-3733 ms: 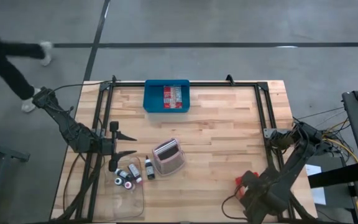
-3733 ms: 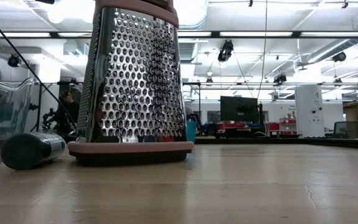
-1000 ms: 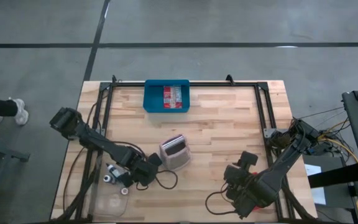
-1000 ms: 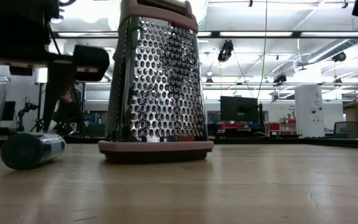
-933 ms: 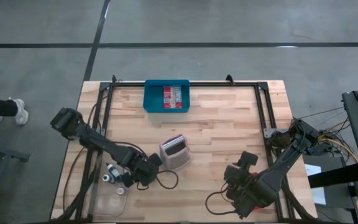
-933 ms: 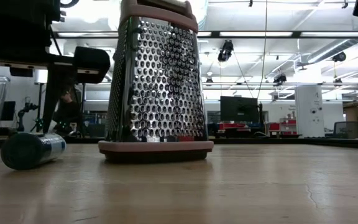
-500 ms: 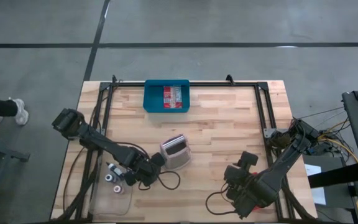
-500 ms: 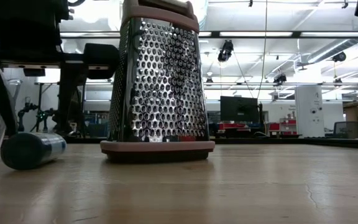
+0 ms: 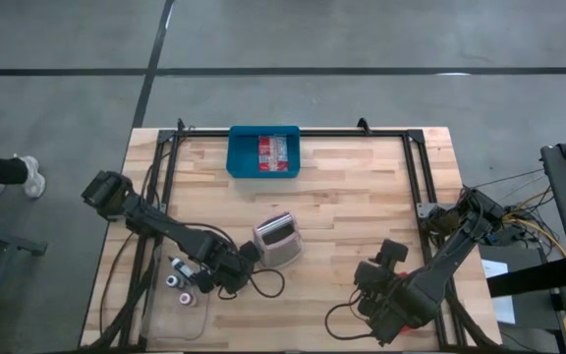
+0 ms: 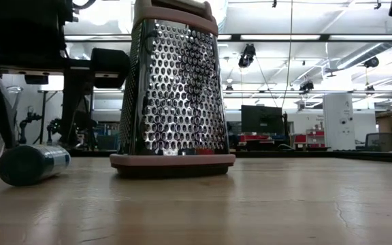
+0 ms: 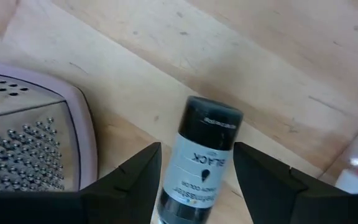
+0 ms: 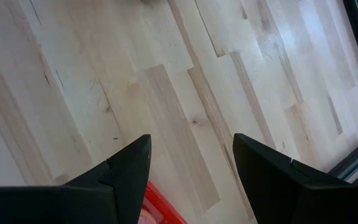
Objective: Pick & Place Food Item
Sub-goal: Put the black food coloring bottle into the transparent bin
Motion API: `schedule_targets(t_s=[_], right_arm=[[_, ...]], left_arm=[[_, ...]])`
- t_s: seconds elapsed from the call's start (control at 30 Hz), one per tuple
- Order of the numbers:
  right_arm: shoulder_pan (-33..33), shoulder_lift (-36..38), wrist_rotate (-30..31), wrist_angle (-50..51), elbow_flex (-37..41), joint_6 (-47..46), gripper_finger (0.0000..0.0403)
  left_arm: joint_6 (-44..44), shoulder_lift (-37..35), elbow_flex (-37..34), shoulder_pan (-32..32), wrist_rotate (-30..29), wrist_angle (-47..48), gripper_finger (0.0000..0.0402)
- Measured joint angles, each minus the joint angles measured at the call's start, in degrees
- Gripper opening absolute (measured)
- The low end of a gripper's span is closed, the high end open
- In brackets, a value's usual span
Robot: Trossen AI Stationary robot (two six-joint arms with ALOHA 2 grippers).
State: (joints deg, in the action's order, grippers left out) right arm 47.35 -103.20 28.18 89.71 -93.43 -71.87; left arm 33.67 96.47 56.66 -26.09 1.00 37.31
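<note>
The food item here looks to be a small bottle (image 11: 199, 168) with a black cap and a pale label reading "BLACK" and food colour. In the left wrist view it lies on its side on the counter (image 11: 278, 74), between the two spread fingers of the left tool (image 11: 194, 171), which touch it on neither side that can be seen. The same view shows the pink-rimmed metal grater (image 11: 33, 146) just beside it.

The low view adds what the wrist view cannot: the bottle (image 10: 33, 165) rests flat on the wood, base end towards the camera, with the grater (image 10: 173, 92) standing upright next to it and the dark left arm above.

From overhead the bottle itself is hidden under the left tool (image 9: 232, 269), near the counter's front-left part; a few more small bottles (image 9: 183, 287) lie close by towards the left edge. The grater (image 9: 277, 239) sits near the counter's middle. A blue bin (image 9: 263, 152) with a red and white packet sits at the back edge.

The right tool (image 9: 386, 258) waits near the front-right corner, its fingers wide apart and empty over bare wood in its own wrist view (image 12: 191, 168). A person's shoe (image 9: 33, 175) shows on the floor beyond the left edge.
</note>
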Motion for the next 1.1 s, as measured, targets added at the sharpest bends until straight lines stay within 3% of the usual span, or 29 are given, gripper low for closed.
schedule_targets(t_s=[0.2, 0.43, 0.6, 0.8, 1.1], right_arm=[[0.00, 0.00, -0.39, 0.00, 0.00, -0.10, 0.0224], [-0.02, 0.00, -1.25, 0.00, 0.00, -0.10, 0.0224], [-0.02, 0.00, -1.25, 0.00, 0.00, -0.10, 0.0224], [-0.04, 0.00, -1.25, 0.07, 0.00, -0.18, 0.0224], [-0.02, 0.02, -1.30, 0.12, -0.17, -0.56, 0.0224]], left_arm=[[-0.02, 0.06, -0.70, 1.56, 5.58, 0.00, 0.0207], [0.54, 0.16, -0.94, 1.60, 7.15, -0.78, 0.0207], [0.62, 0.29, -1.65, 1.62, 4.67, -3.21, 0.0206], [1.12, 2.16, -2.69, 1.64, -2.90, -3.48, 0.0206], [0.50, 2.95, -2.93, 1.60, -2.41, -2.97, 0.0178]])
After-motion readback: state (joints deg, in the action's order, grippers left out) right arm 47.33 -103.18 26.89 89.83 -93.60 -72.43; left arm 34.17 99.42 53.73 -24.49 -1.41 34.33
